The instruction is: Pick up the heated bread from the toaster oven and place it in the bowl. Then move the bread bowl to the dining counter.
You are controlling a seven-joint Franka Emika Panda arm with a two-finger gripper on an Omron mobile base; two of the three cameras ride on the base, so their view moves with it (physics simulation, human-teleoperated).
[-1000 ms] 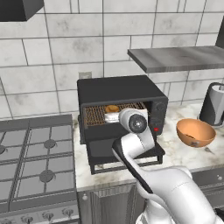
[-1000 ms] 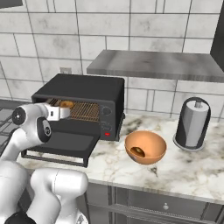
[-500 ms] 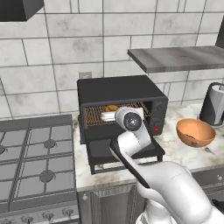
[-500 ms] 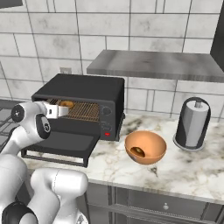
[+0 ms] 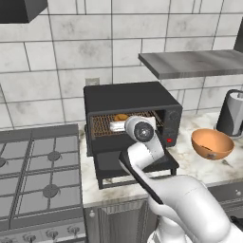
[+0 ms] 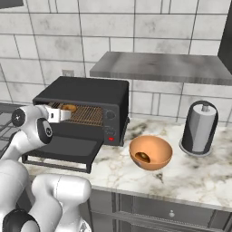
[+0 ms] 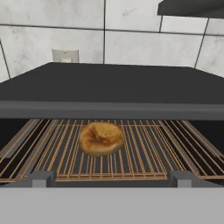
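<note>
Golden bread sits on the rack in the toaster oven. The gripper is wide open, holding nothing.

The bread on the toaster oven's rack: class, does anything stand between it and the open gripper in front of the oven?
Nothing visible does. The bread lies alone on the wire rack of the toaster oven, the door is dropped open, and the gripper faces it with jaws apart.
</note>
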